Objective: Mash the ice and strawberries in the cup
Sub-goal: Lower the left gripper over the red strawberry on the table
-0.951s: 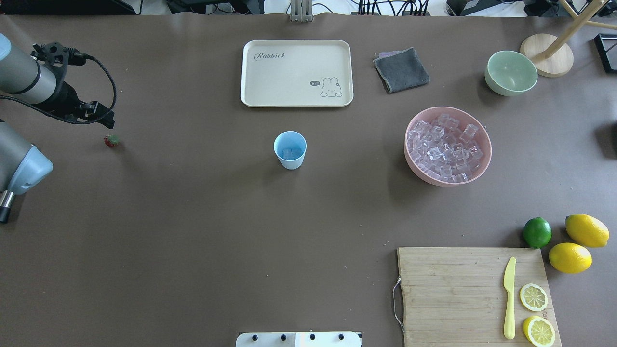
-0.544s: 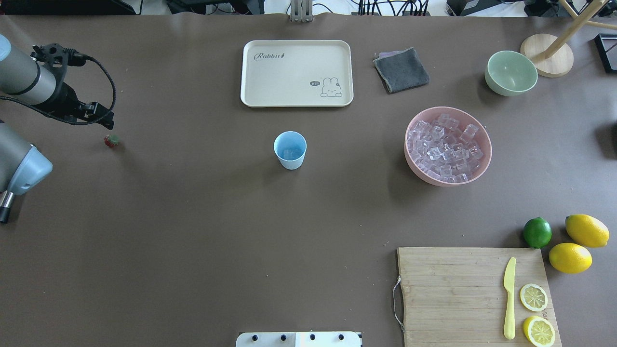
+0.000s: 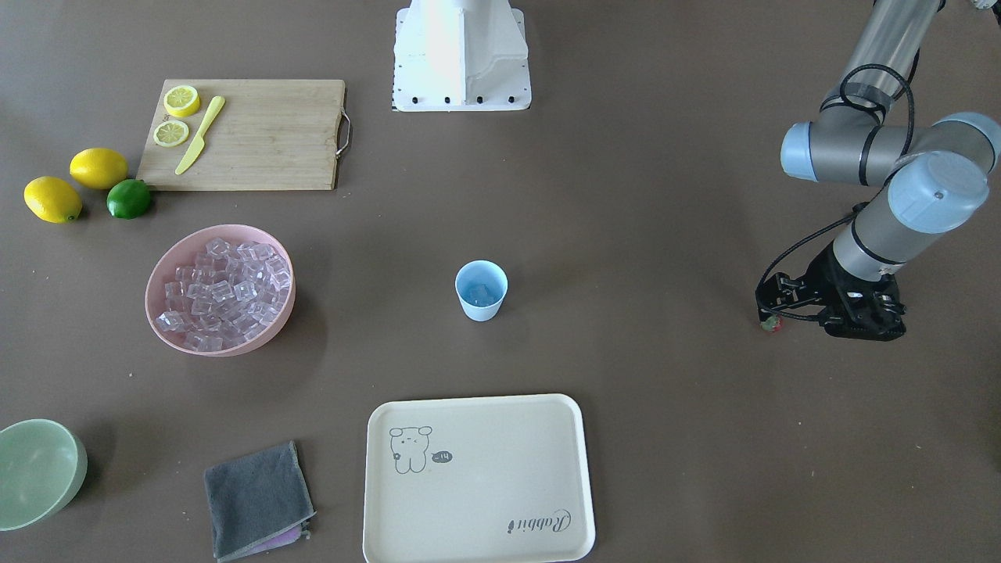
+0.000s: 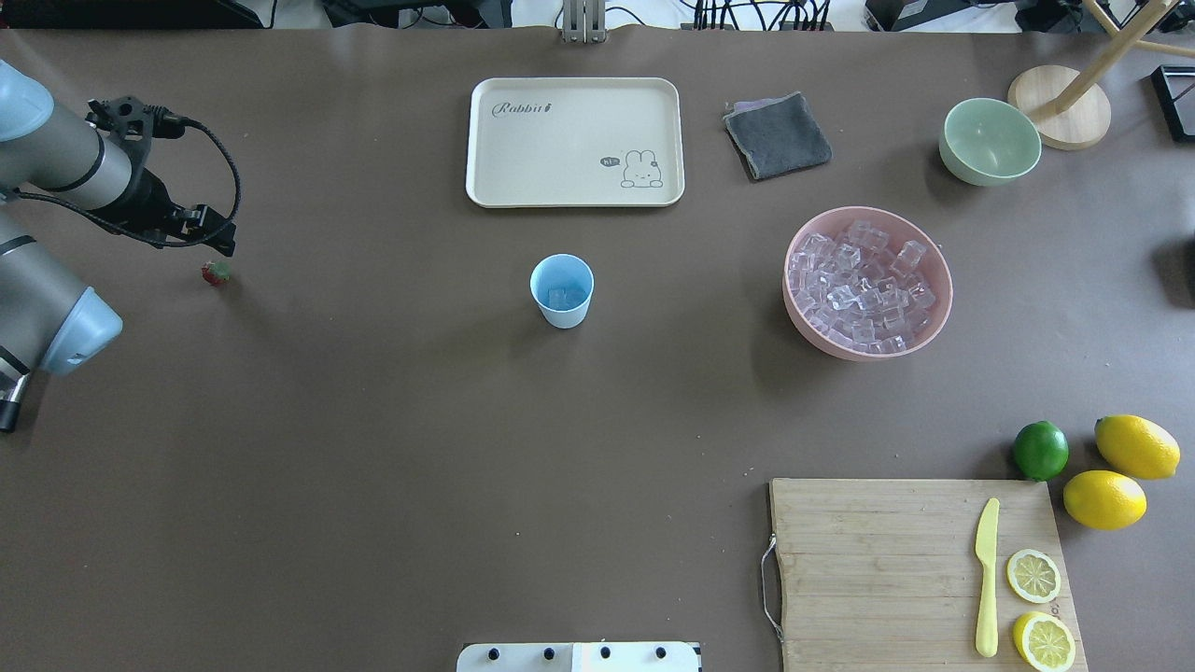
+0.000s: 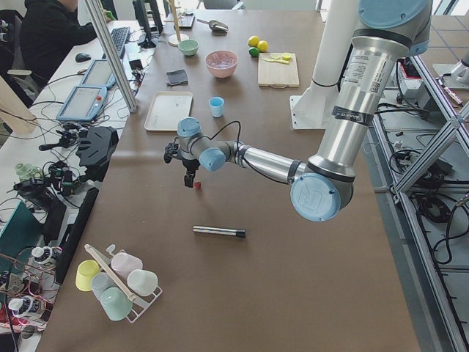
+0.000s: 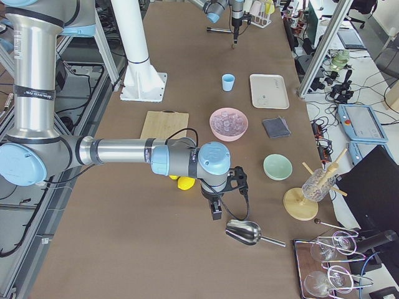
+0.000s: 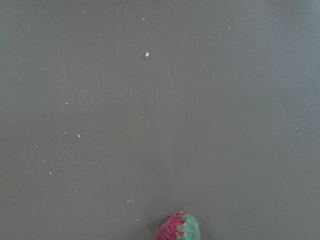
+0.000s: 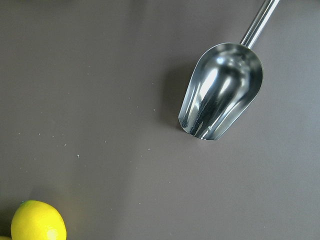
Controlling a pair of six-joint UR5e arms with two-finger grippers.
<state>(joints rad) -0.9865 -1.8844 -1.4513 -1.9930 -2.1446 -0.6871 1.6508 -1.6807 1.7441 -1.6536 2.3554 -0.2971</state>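
The cup (image 4: pixel 561 291) is a pale-blue tumbler standing mid-table, also in the front-facing view (image 3: pixel 481 291), with a little ice (image 4: pixel 564 299) at its bottom. More ice (image 4: pixel 864 280) fills the pink bowl (image 4: pixel 936 308) to its right. One small red strawberry (image 4: pixel 217 273) with a green top lies on the table at far left, at the lower edge of the left wrist view (image 7: pixel 178 227). My left gripper (image 4: pixel 220 239) hangs just beyond it; its fingers are wide open. My right gripper (image 6: pixel 215 208) is open too.
A steel scoop (image 8: pixel 220 90) lies by the right gripper, a lemon (image 8: pixel 38 220) near it. A dark rod (image 5: pixel 218 232) lies on the table's left end. Cream tray (image 4: pixel 574 140), grey cloth (image 4: pixel 777 135), green bowl (image 4: pixel 990 140), cutting board (image 4: pixel 878 569), lime (image 4: pixel 1040 450).
The left arm has moved down a little, bringing its gripper end closer above the strawberry. The strawberry, cup and bowl have not moved.
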